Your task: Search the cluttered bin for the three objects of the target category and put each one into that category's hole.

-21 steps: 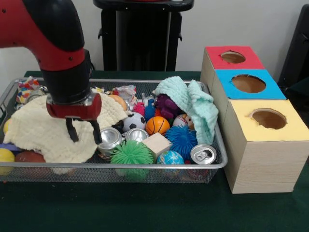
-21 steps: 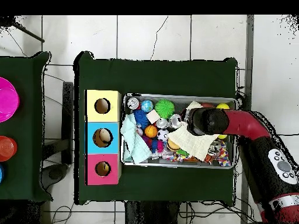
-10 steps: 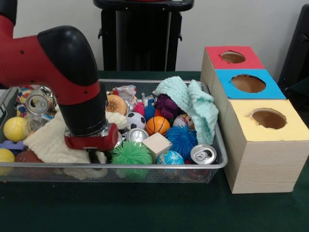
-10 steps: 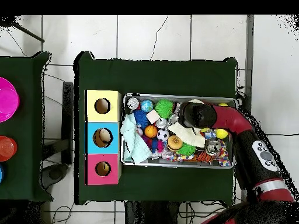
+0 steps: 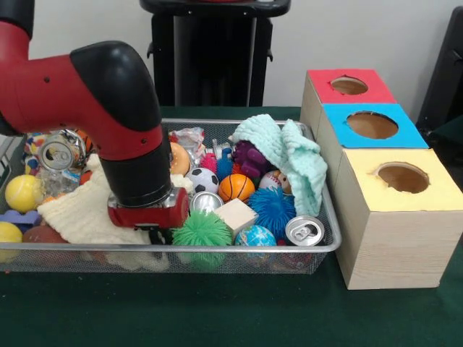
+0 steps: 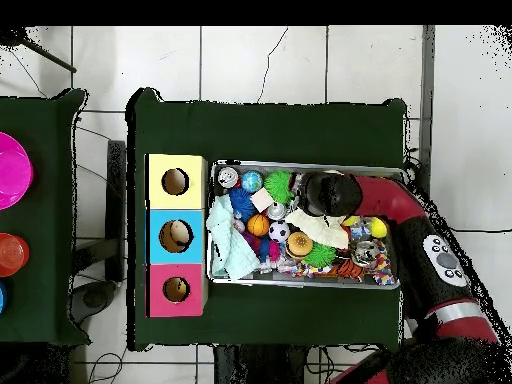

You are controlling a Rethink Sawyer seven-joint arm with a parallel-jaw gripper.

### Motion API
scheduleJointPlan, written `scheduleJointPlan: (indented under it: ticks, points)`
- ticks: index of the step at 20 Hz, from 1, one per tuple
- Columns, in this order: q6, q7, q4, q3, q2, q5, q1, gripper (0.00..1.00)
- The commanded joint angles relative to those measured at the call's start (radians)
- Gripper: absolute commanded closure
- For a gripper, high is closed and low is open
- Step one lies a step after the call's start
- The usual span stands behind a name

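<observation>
Front view, claw (image 5: 153, 230) buried in bin (image 5: 318, 246), against cream cloth (image 5: 79, 213)

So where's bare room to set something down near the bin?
Green tablecloth in front of the wire mesh bin and beside the yellow-topped wooden box is bare. Inside the bin is packed.

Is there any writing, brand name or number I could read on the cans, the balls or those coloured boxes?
None can be read.
Can top: bare metal, no text showing.
Can at the bin's far left: no print readable.
Globe ball: map pattern, lettering too small to read.
Red, blue and yellow boxes: plain, no labels.
</observation>
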Motion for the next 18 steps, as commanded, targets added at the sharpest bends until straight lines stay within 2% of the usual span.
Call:
scheduleJointPlan:
  ticks: [1,3,6,9,13,16,18]
  points:
    - [-0.024,-0.061,0.038,-0.108,-0.024,-0.097,0.066,1.0]
    - [-0.013,-0.037,0.037,-0.126,-0.043,-0.089,0.084,1.0]
    - [-0.007,-0.002,0.113,-0.137,-0.122,-0.061,0.093,1.0]
    - [0.018,0.043,0.22,-0.138,-0.258,-0.007,0.102,1.0]
    - [0.079,0.09,0.317,-0.166,-0.417,0.054,0.136,1.0]
    - [0.117,0.111,0.351,-0.193,-0.488,0.096,0.166,1.0]
    - [0.139,0.13,0.365,-0.211,-0.51,0.124,0.186,1.0]
